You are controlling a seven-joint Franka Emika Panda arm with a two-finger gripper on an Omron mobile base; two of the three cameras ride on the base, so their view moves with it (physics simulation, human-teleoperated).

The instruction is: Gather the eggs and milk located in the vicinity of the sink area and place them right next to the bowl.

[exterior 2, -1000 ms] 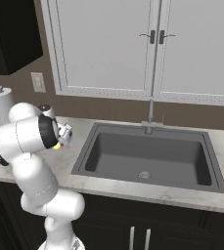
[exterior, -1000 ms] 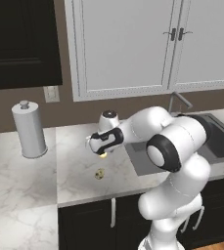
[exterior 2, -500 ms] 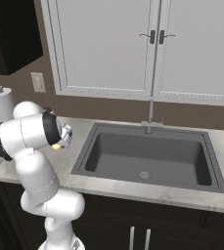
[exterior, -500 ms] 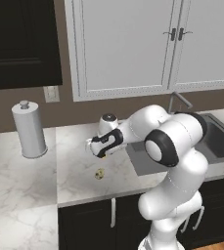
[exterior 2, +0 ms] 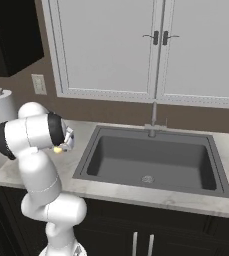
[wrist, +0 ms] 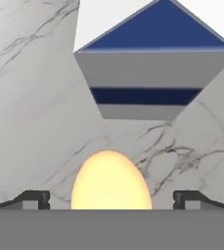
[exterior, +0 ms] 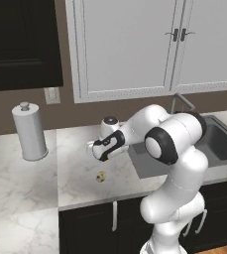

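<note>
In the hand view a pale yellow egg [wrist: 111, 180] lies on the marble counter between my two fingertips [wrist: 35, 197]. My gripper [wrist: 111, 201] is open and the tips stand well clear of the egg on both sides. Just beyond it stands the milk [wrist: 155, 63], a white carton with a blue band. In the left base view my gripper [exterior: 95, 149] hangs low over the counter left of the sink [exterior: 219, 144]. The right base view shows the egg [exterior 2: 58, 148] peeking out by my hand. The bowl is out of view.
A grey paper-towel roll [exterior: 29, 131] stands at the back left. A small speckled yellowish lump [exterior: 101, 176] lies near the counter's front edge. The dark sink [exterior 2: 151, 160] with its thin faucet [exterior 2: 154, 120] is to my right. Cabinets hang overhead.
My hand has dipped a little lower toward the counter over the egg. The jaws have stayed wide apart and nothing else has moved.
</note>
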